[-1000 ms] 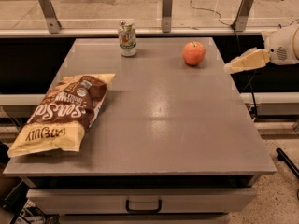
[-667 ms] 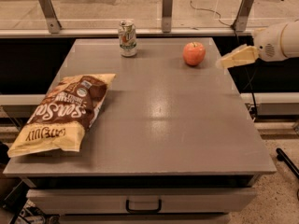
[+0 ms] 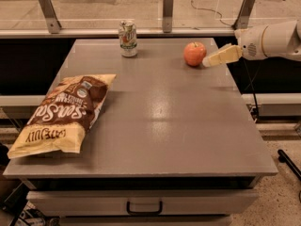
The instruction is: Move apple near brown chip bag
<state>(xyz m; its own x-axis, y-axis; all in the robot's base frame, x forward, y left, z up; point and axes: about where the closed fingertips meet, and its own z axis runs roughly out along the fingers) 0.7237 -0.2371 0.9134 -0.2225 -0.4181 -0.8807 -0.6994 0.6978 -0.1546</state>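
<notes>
Approach step: gripper (image 3: 208,62), its opening impossible to tell, poised just right of the apple (image 3: 194,53) near the bench's (image 3: 164,126) far edge, well apart from the brown chip bag (image 3: 63,114); next, enclosing the apple squarely

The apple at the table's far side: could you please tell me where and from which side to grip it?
Grip the apple across its round middle, coming from the view's right, where the gripper sits just beside it. It stands alone, so probably nothing blocks that side.
</notes>
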